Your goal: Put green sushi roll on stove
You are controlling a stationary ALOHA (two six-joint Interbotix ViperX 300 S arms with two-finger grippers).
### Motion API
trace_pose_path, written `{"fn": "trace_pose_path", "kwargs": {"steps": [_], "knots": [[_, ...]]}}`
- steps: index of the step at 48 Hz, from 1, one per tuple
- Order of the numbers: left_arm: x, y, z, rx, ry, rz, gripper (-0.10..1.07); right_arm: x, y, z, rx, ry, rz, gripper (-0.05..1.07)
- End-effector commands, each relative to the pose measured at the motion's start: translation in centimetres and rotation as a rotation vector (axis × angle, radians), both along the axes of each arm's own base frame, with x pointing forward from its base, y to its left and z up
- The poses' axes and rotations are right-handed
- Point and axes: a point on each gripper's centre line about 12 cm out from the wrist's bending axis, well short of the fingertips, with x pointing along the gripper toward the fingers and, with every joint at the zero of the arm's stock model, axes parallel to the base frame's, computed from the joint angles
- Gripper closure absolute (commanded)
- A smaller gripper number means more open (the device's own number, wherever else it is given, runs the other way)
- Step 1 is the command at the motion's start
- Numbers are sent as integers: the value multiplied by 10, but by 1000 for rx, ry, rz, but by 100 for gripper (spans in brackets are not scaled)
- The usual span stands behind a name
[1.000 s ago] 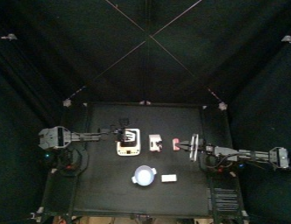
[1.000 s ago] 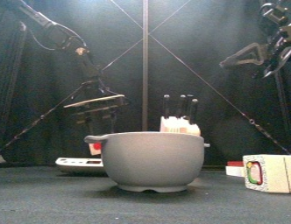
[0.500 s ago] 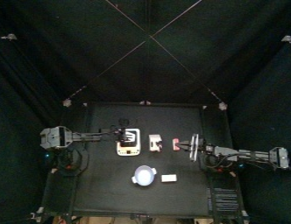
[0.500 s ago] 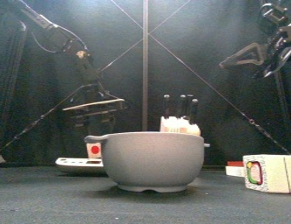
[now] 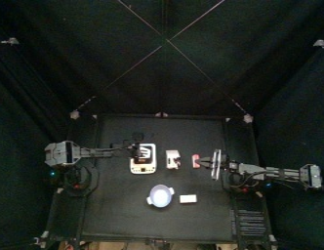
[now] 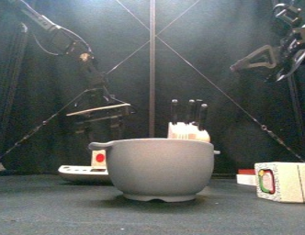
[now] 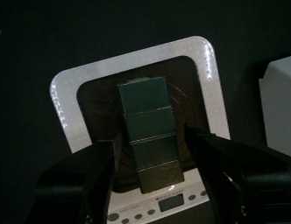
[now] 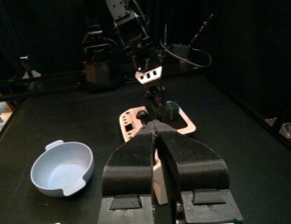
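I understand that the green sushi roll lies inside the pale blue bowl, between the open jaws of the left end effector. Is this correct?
The place is wrong. The green sushi roll lies on the white stove, as the left wrist view shows. It does lie between the open jaws of the left end effector.

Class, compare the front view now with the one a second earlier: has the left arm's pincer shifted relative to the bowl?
No. In the front view the left pincer hangs at the same spot above and left of the grey bowl.
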Motion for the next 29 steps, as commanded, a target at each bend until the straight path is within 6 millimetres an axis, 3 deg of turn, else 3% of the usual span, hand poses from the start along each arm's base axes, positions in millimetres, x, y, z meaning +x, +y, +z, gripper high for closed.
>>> {"fn": "trace_pose_path", "kwargs": {"steps": [1,15,24,29], "knots": [[5,1,12,15,-38,-4,6,1,-1,3,-2,-9,-3,101],[3,2,43,95,-97,-49,6,1,-1,3,-2,-9,-3,101],[-2,-14,69,173,-146,-134,6,2,-1,6,-3,-15,-3,101],[-7,-22,73,199,-159,-168,6,2,-1,7,-4,-18,-3,101]]}}
